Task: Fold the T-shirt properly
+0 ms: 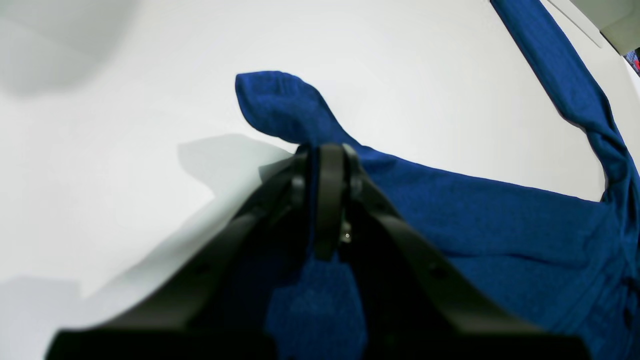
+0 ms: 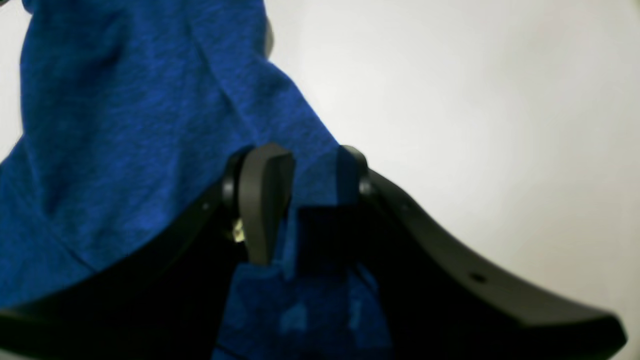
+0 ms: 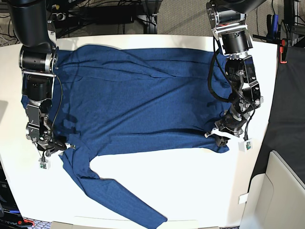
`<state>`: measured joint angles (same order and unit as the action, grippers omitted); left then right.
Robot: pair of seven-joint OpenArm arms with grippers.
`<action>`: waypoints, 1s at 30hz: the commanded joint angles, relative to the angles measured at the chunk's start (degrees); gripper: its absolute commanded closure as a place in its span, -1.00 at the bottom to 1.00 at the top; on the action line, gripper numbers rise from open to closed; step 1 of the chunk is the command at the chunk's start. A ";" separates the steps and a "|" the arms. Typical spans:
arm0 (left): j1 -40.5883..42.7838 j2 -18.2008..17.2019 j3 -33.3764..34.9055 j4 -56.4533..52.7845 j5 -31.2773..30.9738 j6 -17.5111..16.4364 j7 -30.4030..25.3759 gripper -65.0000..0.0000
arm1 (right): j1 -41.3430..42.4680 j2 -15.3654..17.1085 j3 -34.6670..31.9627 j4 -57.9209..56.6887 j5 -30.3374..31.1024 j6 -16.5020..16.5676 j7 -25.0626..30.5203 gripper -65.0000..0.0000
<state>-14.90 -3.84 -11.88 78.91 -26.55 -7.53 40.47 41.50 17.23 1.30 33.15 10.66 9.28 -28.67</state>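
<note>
Spread flat over the white table (image 3: 190, 191), the T-shirt (image 3: 143, 100): dark navy knit, covering most of the far half, far hem close along the far edge; one long sleeve (image 3: 109, 195) trailing from the near left part of the body toward the near edge, cuff ending just short of it; slight ridges and creases across the upper body.

Left gripper (image 1: 327, 150) down at the shirt's near corner toward the table's right edge, in the base view at (image 3: 220, 138); jaws pressed together on a pinch of blue fabric, a rounded flap of cloth (image 1: 280, 105) standing out beyond the tips, more cloth bunched below between the black fingers; rest of the shirt running off to the right in the left wrist view, a narrow strip stretching to that view's upper right.

Right gripper (image 2: 300, 165) low at the table's left edge, in the base view at (image 3: 59, 145), where sleeve meets body; jaws part open around a thicker fold of the shirt, fabric filling the gap between them and draping upward and to the left in the right wrist view; bare white surface beyond.
</note>
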 commanded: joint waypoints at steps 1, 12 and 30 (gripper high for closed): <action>-1.50 -0.43 -0.03 1.22 -0.66 -0.51 -1.48 1.00 | 2.33 0.57 0.06 1.18 0.11 0.44 1.10 0.38; -1.68 -0.43 0.06 1.04 -0.66 -0.51 -1.48 1.00 | 1.36 2.33 0.15 1.10 0.03 0.35 -1.36 0.38; -1.59 -0.43 0.14 1.04 -0.66 -0.51 -1.48 1.00 | 0.31 3.03 0.77 7.78 0.29 0.26 -1.44 0.06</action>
<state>-15.05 -3.84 -11.84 78.91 -26.59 -7.55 40.45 39.66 19.64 1.80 39.81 10.70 9.43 -31.35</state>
